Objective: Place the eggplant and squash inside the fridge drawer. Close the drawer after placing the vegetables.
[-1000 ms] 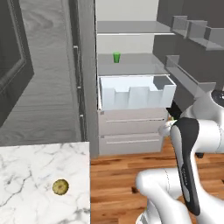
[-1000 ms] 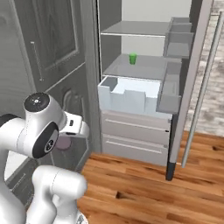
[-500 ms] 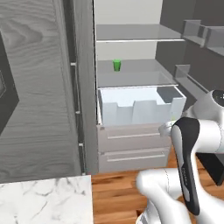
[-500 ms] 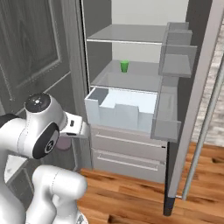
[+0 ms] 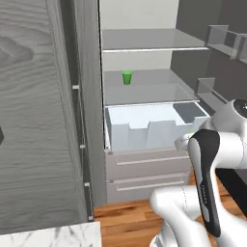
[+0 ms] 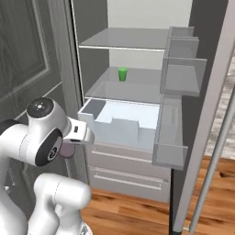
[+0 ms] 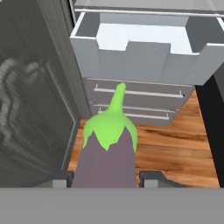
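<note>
The fridge drawer (image 7: 140, 48) stood pulled out, its top open and interior seemingly bare; the glass shelf (image 5: 149, 94) hung just above, and the door bins (image 6: 172, 133) crowded its right side

Eggplant (image 7: 107, 162) with smooth, faintly glossy purple skin and matt green cap, fridge drawer (image 7: 144, 57) of pale matt plastic, grey drawers (image 5: 149, 173) matt with metal-looking bar handles, glassy translucent shelves (image 6: 133, 41), wood-plank floor (image 7: 175, 148), grained grey cabinet (image 5: 38, 120), marble-patterned counter (image 5: 53, 237).
</note>
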Available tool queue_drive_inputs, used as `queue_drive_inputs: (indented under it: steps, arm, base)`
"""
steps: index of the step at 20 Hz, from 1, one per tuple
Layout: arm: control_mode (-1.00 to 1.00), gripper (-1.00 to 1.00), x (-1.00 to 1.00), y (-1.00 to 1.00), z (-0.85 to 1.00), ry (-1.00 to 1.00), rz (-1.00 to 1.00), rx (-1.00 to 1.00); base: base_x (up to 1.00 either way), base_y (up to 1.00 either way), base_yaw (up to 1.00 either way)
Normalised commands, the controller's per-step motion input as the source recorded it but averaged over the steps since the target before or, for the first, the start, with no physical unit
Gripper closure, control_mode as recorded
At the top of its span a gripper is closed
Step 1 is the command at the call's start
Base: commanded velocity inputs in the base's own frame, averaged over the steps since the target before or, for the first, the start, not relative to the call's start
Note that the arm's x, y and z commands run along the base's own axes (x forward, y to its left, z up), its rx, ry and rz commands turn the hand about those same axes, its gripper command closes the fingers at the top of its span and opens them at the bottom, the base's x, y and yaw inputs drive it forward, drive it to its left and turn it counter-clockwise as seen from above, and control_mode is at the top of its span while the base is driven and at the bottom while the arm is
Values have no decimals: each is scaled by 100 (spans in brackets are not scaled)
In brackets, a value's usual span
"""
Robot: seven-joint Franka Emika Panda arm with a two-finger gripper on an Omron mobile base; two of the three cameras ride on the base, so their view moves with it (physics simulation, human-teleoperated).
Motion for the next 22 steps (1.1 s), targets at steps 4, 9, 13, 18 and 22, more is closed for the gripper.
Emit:
queue_drive_inputs:
  steps: [4,9,13,18,22]
  arm:
    - [100,100,0,0,0,0,0,0]
    - [100,100,0,0,0,0,0,0]
    - [100,100,0,0,0,0,0,0]
    - [100,100,0,0,0,0,0,0]
    - [100,100,0,0,0,0,0,0]
  base:
    - [42,1,-8]
    - [47,0,-5]
    - [52,0,-2]
    - [26,0,0]
    - [38,0,0]
